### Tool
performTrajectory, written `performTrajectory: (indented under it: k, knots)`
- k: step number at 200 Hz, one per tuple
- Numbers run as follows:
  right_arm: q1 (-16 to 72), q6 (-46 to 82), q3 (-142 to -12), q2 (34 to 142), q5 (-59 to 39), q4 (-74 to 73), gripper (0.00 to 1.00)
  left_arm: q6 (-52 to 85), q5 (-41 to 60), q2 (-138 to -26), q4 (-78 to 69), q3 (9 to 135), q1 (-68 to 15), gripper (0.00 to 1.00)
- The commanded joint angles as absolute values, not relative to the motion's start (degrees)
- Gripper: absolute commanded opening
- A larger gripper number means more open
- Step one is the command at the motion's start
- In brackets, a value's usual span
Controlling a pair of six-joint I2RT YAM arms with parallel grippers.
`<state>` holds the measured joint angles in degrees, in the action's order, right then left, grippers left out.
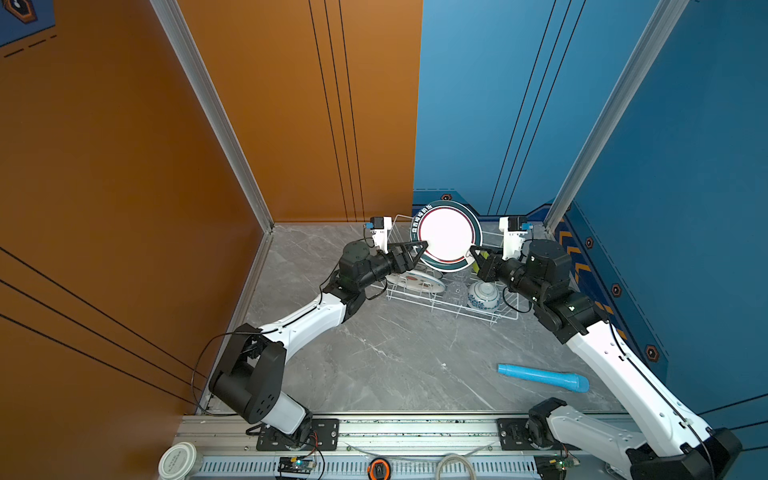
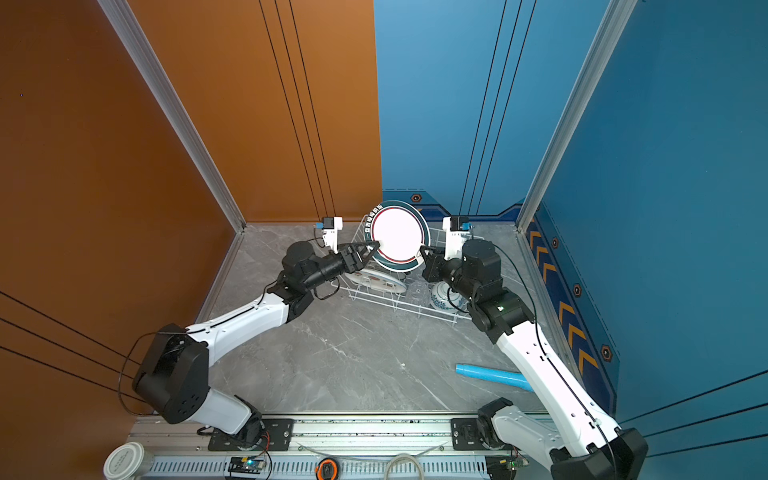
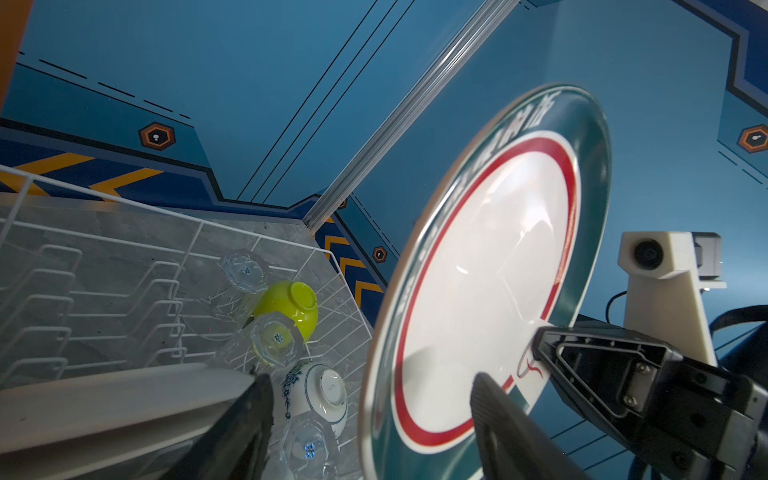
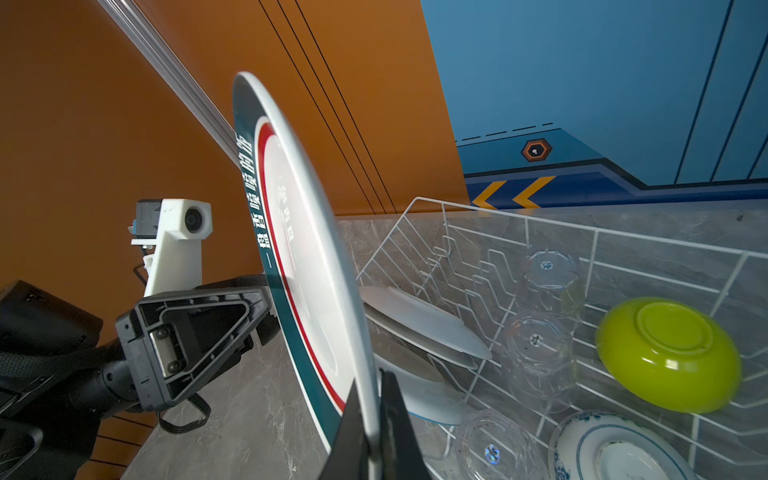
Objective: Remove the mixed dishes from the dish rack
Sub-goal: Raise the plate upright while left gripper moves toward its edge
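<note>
Dark-rimmed plate (image 1: 446, 237) on edge above dish rack (image 1: 494, 320), face toward rack's near side, right gripper (image 1: 475, 251) clamped on rim, left gripper (image 1: 420, 248) spread around opposite rim, rack's far rail partly hidden.

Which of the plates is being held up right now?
The teal-rimmed plate, pinched upright at its edge by the right gripper; the red-printed plate lies slanted in the dish rack.
</note>
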<state>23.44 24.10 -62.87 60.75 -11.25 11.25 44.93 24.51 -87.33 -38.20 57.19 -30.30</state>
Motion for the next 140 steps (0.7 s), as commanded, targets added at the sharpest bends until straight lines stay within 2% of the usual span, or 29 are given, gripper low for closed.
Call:
performTrajectory:
  k: [1, 71, 90, 119, 140]
  knots:
    - [23.03, 26.23, -62.84, 60.67, -14.14, 5.97, 0.0, 44.95, 26.2, -87.43, -40.67, 57.15, -30.63, 0.71]
    - [23.03, 29.13, -61.85, 61.87, -16.03, 3.36, 0.0, 46.37, 24.71, -86.89, -41.57, 57.37, -30.58, 0.59]
    - [23.03, 30.31, -61.32, 62.14, -16.86, 2.68, 0.0, 46.73, 25.06, -87.01, -41.73, 57.64, -30.49, 0.51]
    - [22.97, 31.36, -60.01, 61.88, -17.3, 1.79, 0.0, 47.11, 25.76, -86.93, -42.5, 57.64, -30.53, 0.43]
    - [22.94, 31.79, -59.25, 61.74, -17.57, 1.52, 0.0, 47.15, 25.49, -86.55, -42.45, 57.27, -30.56, 0.32]
